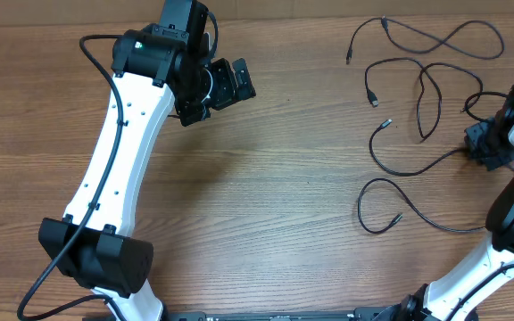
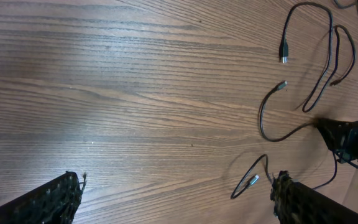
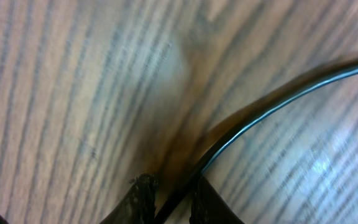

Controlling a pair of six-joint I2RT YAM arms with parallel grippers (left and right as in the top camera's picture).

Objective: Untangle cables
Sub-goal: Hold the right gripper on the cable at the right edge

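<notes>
A brown wooden table (image 1: 284,187) is filling the frame. Several thin black cables (image 1: 418,105) are lying separately on it, spreading in loose loops from the upper right to the lower right.

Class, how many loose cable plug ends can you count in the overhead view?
6: top-left plug, top plug, upper-middle plug, middle plug, lowest plug, and one just left of the right gripper. Others may hide by the right gripper, part open around a cable.
</notes>
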